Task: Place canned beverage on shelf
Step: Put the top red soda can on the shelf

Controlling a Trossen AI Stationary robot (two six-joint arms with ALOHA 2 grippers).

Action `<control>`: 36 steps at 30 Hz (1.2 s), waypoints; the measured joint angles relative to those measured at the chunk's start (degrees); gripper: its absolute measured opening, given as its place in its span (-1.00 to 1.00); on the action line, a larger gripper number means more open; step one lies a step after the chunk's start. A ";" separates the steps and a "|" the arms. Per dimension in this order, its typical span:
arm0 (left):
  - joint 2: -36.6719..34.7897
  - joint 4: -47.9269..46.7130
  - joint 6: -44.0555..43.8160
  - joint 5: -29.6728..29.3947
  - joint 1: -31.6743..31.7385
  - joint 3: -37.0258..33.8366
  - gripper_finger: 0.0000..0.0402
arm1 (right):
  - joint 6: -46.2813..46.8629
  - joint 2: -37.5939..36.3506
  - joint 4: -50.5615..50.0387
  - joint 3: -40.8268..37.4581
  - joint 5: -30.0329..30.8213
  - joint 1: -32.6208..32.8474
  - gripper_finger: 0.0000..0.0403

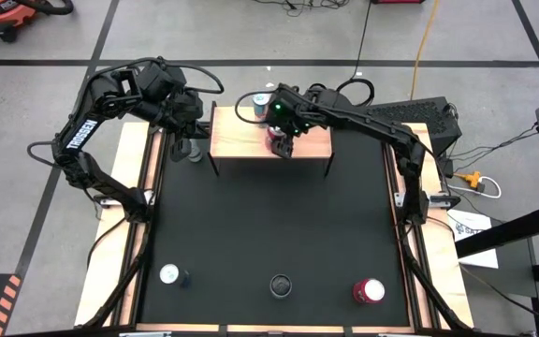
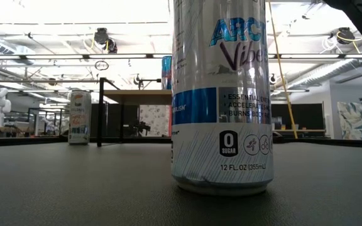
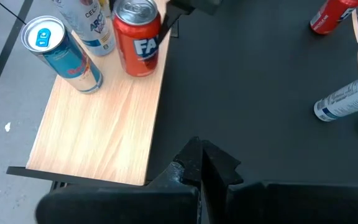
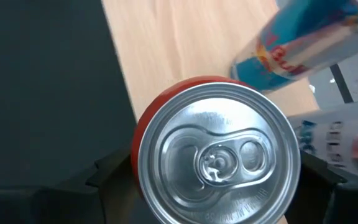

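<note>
The high view looks straight down on the whole table (image 1: 269,234). The low view sits at tabletop level, very close behind a silver can (image 2: 222,94), facing the shelf (image 2: 137,96). Both wrist views look down on that shelf, the right one hard above the red can (image 4: 216,155).

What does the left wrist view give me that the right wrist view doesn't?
Only the left wrist view shows the white can standing on the black table, another red can farther off, and the shut left gripper. Only the right wrist view shows the red can's lid between the open right gripper's fingers. Both show the shelf, red can and blue can.
</note>
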 joint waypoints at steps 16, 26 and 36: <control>0.00 0.00 0.07 0.00 0.02 0.00 -0.98 | -0.28 -0.02 0.35 0.00 -4.47 -1.68 0.52; 0.00 0.00 1.01 0.00 0.00 0.00 -0.98 | -0.92 -0.17 1.95 0.00 -4.20 -1.88 0.60; 0.00 0.00 0.98 0.00 0.00 0.00 -0.98 | -0.99 -0.30 1.92 0.00 -4.42 -2.27 0.60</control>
